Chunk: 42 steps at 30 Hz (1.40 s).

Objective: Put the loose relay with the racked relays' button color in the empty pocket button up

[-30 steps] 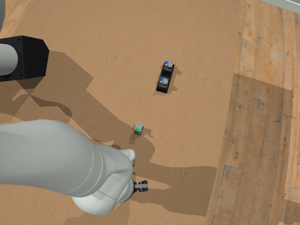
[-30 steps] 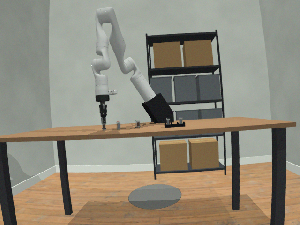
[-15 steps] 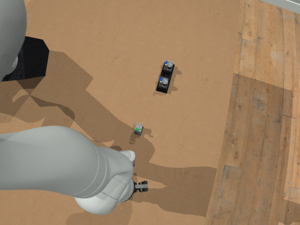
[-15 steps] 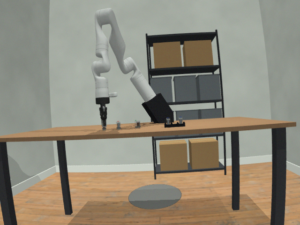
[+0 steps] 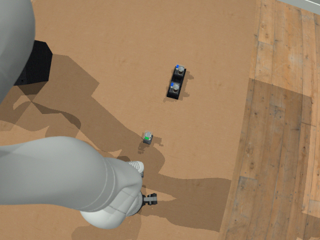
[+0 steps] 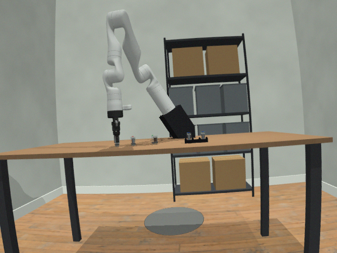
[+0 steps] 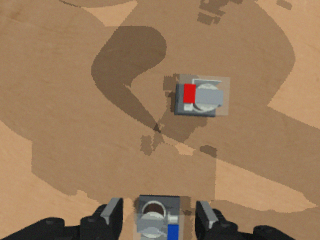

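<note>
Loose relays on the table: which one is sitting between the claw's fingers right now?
The blue-button relay, flanked by the open claw, not yet gripped. The red-button relay and the green-button relay stand farther off.

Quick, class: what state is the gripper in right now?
Gripper: open, jaws on either side of the blue-button relay, not yet closed on it.
</note>
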Motion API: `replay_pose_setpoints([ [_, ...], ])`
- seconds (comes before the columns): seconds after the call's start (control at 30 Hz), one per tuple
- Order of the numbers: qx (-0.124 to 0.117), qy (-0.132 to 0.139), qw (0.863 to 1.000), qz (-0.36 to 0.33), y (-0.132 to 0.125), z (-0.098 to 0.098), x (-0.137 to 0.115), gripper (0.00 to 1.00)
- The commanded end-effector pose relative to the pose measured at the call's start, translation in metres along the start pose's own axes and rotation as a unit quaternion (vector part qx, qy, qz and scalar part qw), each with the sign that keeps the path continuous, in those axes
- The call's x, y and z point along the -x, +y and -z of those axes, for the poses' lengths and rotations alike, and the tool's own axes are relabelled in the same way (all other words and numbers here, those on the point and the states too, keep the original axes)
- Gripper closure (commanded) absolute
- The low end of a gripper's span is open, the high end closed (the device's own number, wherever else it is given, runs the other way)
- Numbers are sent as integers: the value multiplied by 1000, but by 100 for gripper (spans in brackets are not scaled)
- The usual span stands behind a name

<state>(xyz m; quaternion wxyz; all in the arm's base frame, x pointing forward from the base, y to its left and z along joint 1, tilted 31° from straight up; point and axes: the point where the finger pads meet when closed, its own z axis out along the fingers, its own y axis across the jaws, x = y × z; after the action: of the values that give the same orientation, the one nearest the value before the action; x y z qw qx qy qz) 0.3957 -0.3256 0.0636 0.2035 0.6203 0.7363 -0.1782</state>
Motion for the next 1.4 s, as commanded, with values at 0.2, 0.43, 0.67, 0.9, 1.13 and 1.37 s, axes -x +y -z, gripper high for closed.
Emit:
replay_pose_setpoints([
  [0.2,0,0,1000,0,0,0,0,47],
  [0.43,0,0,1000,0,0,0,0,47],
  [0.67,0,0,1000,0,0,0,0,47],
  [0.9,0,0,1000,0,0,0,0,47],
  [1.13,0,0,1000,0,0,0,0,100],
  [1.37,0,0,1000,0,0,0,0,100],
])
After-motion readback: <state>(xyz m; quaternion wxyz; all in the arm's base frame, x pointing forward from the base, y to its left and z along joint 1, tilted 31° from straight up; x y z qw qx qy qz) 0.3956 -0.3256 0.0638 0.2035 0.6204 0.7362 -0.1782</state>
